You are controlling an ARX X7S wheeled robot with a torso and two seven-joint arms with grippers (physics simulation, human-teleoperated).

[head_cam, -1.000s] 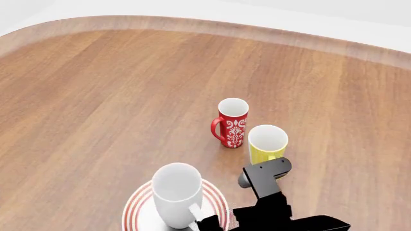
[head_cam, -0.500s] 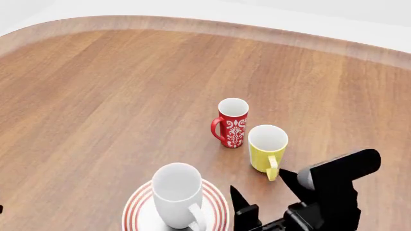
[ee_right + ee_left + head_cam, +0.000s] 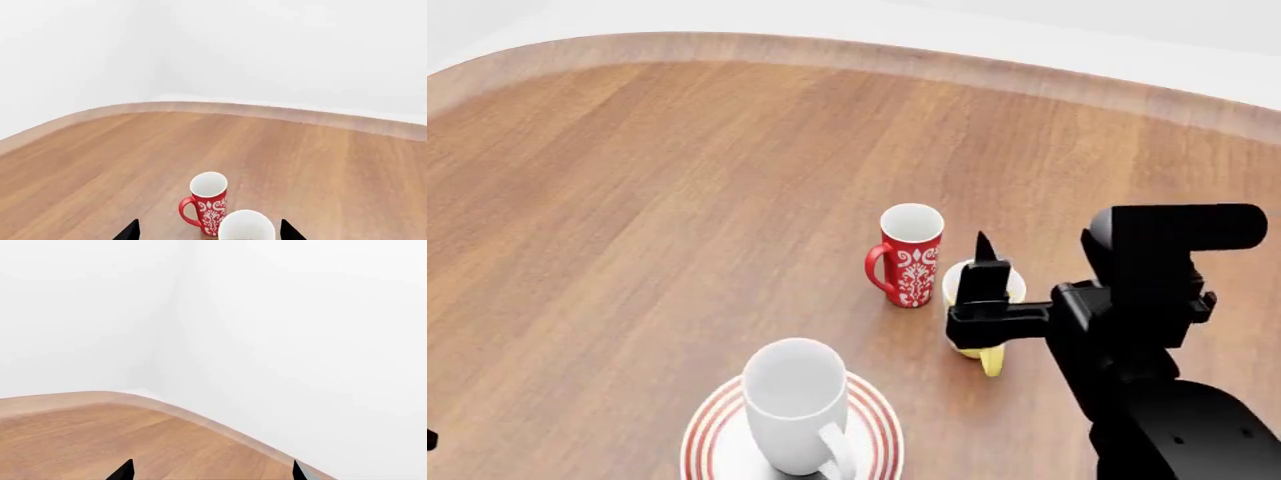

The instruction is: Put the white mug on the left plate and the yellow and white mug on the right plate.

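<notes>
Head view: open right end effector partly hiding yellow and white mug.

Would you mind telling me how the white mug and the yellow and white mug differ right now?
The white mug is plain white and larger; the yellow and white mug is smaller and yellow outside. The white mug stands on a red-ringed plate; the yellow one stands on the bare table. Both are upright, handles toward the camera.

Red mug just beside the yellow and white mug; bare table elsewhere.
</notes>
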